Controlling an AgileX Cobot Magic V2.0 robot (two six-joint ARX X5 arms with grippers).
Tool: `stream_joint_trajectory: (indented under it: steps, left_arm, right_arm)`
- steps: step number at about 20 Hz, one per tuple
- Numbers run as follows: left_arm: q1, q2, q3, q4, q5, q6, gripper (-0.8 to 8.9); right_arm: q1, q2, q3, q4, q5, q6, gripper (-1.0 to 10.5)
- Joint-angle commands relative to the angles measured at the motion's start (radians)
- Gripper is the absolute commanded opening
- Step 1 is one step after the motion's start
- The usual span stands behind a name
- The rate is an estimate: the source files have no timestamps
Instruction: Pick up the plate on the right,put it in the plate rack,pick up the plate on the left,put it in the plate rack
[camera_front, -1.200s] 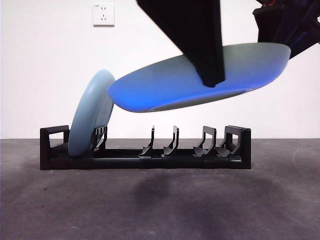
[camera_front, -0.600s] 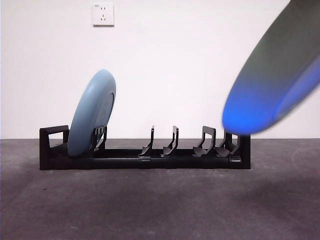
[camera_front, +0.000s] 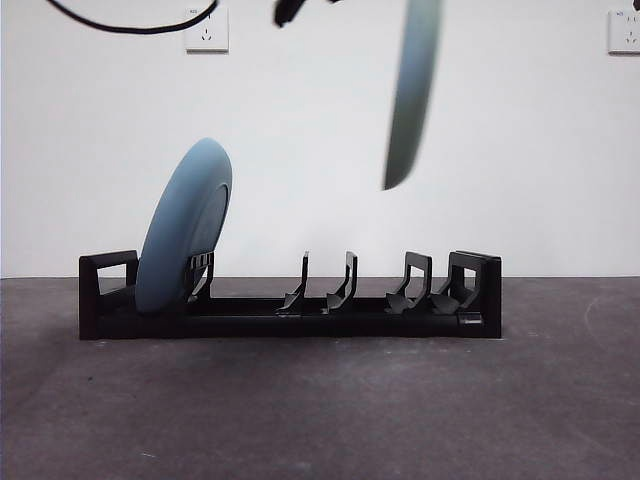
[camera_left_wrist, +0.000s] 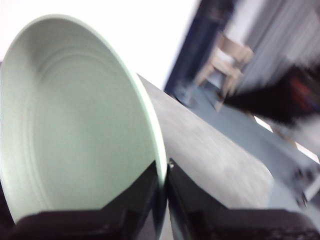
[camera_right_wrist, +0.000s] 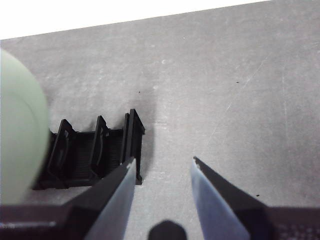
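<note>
Setting: dark grey table (camera_front: 320, 400) against a white wall with a power socket (camera_front: 206, 28) high up.
Plate rack: the long black plate rack (camera_front: 290, 318) lies across the table, well below the working gripper; its middle and one end's slots stand free.
Racked plate: a pale blue-green plate (camera_front: 185, 230) already stands on edge at one end of the rack, leaning on a divider, so one half of the job looks done.
Held plate: the second plate (camera_front: 412, 90) hangs nearly vertical, edge-on to the front camera, above the free dividers and clear of them. My guess is it is held upright so its rim can drop between a pair of dividers.
Left gripper: the left gripper (camera_left_wrist: 165, 172) pinches the second plate's rim between closed jaws, its bowl face turned aside of them.
Left arm pose: high above the rack, mostly out of the front view; only a dark tip and cable show at the top.
Right gripper: the right gripper (camera_right_wrist: 162, 172) hovers with jaws parted and nothing between them, over bare table just beside the rack's blocky end.
</note>
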Motion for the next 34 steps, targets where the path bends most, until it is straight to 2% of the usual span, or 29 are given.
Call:
stream_joint_trajectory:
  steps: [1,8,14,21,25,28,29,31,32,34]
  left_arm:
    - [0.064,0.001,-0.004,0.018,0.010,-0.043,-0.10]
    - [0.225,0.021,-0.004,0.068,0.115,-0.081,-0.10]
    - [0.247,0.134,-0.004,0.119,0.162,-0.099,-0.10]
    - [0.247,0.227,-0.004,0.106,0.152,-0.097,-0.10]
    - [0.245,0.254,-0.004,0.027,0.077,-0.092,-0.09]
    - [0.245,0.254,-0.004,-0.016,0.060,-0.091,0.06]
    - [0.245,0.253,-0.004,-0.026,0.072,-0.091,0.37]
    - [0.245,0.253,-0.004,-0.032,0.155,-0.091,1.92]
    - [0.244,0.249,-0.004,-0.032,0.194,-0.091,2.30]
    - [0.236,0.230,-0.004,-0.032,0.240,-0.091,2.30]
  right_arm:
    - [0.000,0.001,0.000,0.002,0.002,0.007,1.9]
    - [0.000,0.004,0.000,0.008,-0.002,0.008,1.9]
    - [0.000,0.009,0.000,0.015,-0.002,0.011,1.9]
    - [0.000,0.012,0.000,0.018,-0.002,0.011,1.9]
    - [0.000,0.016,0.000,0.022,-0.002,0.011,1.9]
    - [0.000,0.017,0.000,0.026,-0.002,0.011,1.9]
    - [0.000,0.017,0.000,0.026,-0.002,0.011,1.9]
    - [0.001,0.017,0.000,0.026,-0.005,0.011,1.9]
    - [0.002,0.017,0.000,0.026,-0.005,0.012,1.9]
    - [0.003,0.017,0.000,0.026,-0.045,0.018,1.9]
